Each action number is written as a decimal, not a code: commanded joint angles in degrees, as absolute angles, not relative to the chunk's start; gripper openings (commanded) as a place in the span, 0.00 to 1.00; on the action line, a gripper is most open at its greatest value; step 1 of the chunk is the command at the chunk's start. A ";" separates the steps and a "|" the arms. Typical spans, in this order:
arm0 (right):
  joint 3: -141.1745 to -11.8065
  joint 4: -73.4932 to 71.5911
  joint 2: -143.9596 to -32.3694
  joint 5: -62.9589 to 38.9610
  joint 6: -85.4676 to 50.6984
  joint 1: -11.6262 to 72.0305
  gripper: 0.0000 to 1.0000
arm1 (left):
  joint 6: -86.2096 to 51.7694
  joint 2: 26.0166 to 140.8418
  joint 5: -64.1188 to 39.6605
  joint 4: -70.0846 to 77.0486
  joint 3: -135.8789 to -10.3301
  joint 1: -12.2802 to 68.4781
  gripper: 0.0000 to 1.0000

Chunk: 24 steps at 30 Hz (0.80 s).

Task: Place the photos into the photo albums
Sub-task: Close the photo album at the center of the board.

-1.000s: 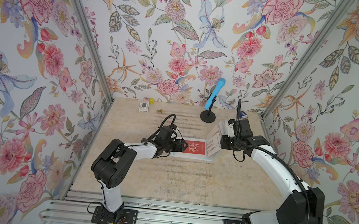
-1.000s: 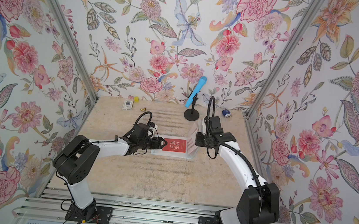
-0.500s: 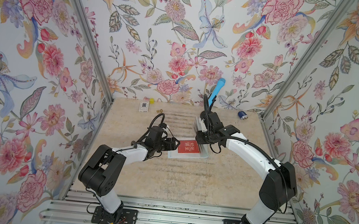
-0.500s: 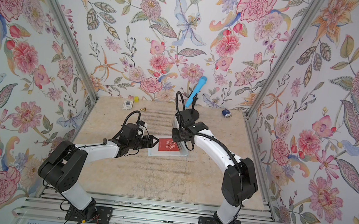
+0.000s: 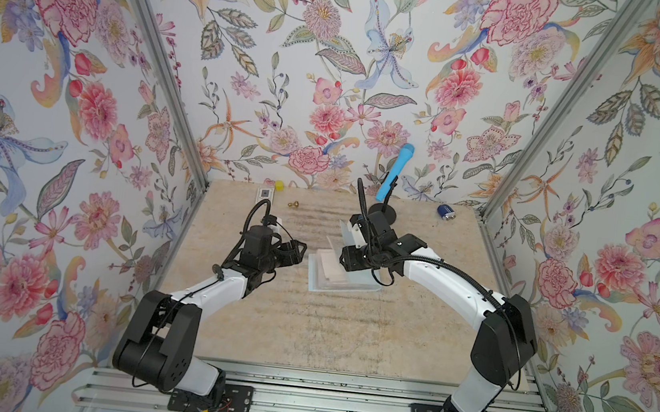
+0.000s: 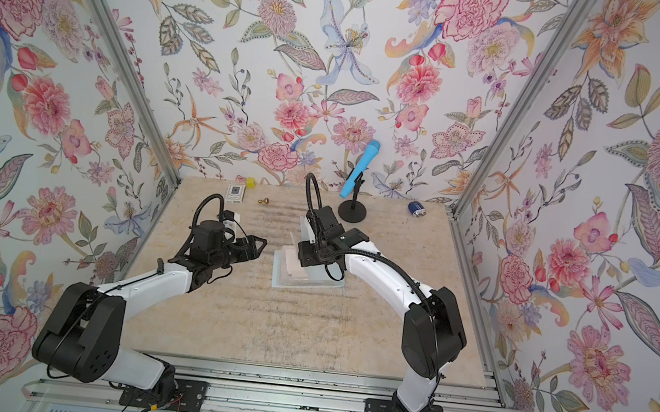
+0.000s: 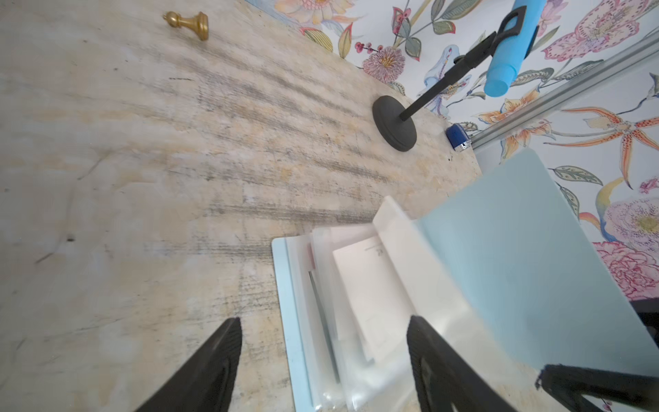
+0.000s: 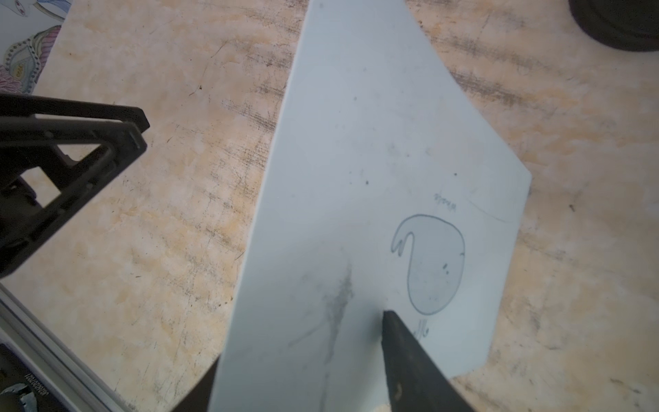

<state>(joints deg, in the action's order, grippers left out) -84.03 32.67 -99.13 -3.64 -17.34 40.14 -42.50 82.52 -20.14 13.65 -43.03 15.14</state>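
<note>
The pale blue photo album (image 5: 353, 288) (image 6: 311, 283) lies mid-table. Its whale-marked cover (image 8: 374, 160) (image 7: 517, 249) stands tilted over the clear sleeve pages. My right gripper (image 5: 345, 259) (image 6: 303, 256) (image 8: 299, 339) is open and straddles the cover's edge, one finger (image 8: 410, 360) on top and the other underneath. White and pale pink photos (image 7: 367, 292) (image 5: 330, 267) show in the sleeves. Left of the album my left gripper (image 5: 298, 249) (image 6: 258, 245) (image 7: 323, 318) is open and holds nothing. It also shows in the right wrist view as a black frame (image 8: 71, 160).
Along the back wall stand a blue microphone (image 5: 394, 172) on a black round stand (image 7: 394, 123), a blue battery (image 5: 446, 211), a brass knob (image 5: 294, 204), a small white box (image 5: 265, 195) and a yellow cube (image 5: 279, 186).
My right gripper swung the cover leftward over the red photo, which no longer shows, and its jaws opened. My left gripper drew back a little to the left of the album.
</note>
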 commanded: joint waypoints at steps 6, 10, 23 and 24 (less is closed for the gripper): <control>-77.43 24.74 -90.61 -11.12 -18.87 35.85 0.60 | -37.94 75.74 -14.69 10.04 -40.49 10.41 0.80; -73.01 18.75 -86.32 -18.46 -19.07 34.97 0.72 | -37.59 73.16 -12.68 10.80 -38.43 8.68 0.81; -66.53 16.18 -78.06 -17.21 -19.53 29.53 0.78 | -36.52 66.01 -8.29 13.75 -33.82 4.92 0.88; -65.58 15.95 -77.13 -16.56 -19.52 28.42 0.78 | -36.07 65.46 -7.87 13.89 -33.47 4.55 0.88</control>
<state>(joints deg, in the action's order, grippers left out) -67.64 17.28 -79.22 -18.04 -18.90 30.46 -38.20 67.35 -10.37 12.53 -34.83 5.56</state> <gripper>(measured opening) 0.780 0.876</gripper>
